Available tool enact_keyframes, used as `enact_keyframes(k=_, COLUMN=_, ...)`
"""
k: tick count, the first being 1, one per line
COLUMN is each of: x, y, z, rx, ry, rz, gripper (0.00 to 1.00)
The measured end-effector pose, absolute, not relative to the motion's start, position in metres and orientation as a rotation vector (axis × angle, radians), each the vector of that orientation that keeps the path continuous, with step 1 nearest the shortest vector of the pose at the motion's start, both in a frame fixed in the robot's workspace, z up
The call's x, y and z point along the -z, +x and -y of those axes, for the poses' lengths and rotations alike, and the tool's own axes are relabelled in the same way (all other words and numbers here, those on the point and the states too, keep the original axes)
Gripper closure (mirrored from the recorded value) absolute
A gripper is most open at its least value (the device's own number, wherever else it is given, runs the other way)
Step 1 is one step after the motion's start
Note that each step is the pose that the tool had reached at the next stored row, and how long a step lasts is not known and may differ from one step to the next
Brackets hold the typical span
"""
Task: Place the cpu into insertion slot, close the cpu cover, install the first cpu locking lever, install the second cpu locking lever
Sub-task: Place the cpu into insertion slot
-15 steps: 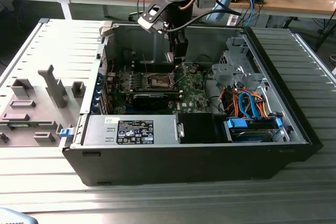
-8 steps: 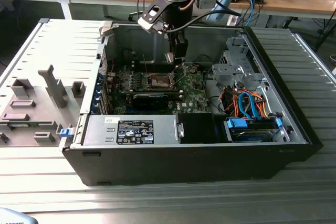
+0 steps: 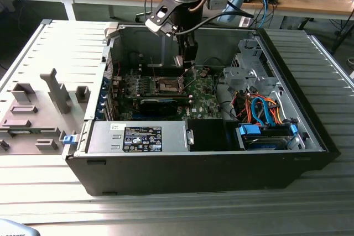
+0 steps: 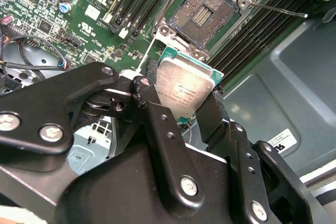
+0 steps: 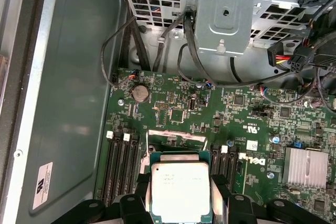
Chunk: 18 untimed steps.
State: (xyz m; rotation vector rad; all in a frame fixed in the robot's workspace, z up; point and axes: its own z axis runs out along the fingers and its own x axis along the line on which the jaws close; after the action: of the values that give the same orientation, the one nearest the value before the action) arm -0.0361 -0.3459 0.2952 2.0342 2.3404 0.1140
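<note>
My gripper (image 4: 181,106) is shut on the cpu (image 4: 184,88), a pale silvery square chip clamped edge to edge between the black fingers (image 4: 146,98). The chip hangs a short way above the green board, just beside the insertion slot (image 4: 202,17), whose dark centre lies bare inside its silver rim. In the exterior view the gripper (image 3: 187,66) hovers over the slot (image 3: 167,85) inside the open computer case. The first wrist view has the cpu (image 5: 180,190) in front of a raised silvery frame, the cpu cover (image 5: 176,139). A thin wire locking lever (image 4: 278,9) sticks out from the slot's corner.
Black memory slots (image 4: 262,30) flank the socket. A metal drive cage (image 3: 249,73) with orange and blue cables (image 3: 265,111) fills the case on the exterior view's right. The power supply (image 3: 138,136) lies along the near wall. A finned heatsink (image 5: 304,166) sits on the board.
</note>
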Motion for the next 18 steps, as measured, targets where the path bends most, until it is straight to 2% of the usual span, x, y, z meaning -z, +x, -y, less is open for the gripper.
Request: enact_keyframes(k=18, x=-0.2898, y=-0.0361, z=0.3459, rx=-0.114, ry=2.034, rz=-2.34, gripper=0.46)
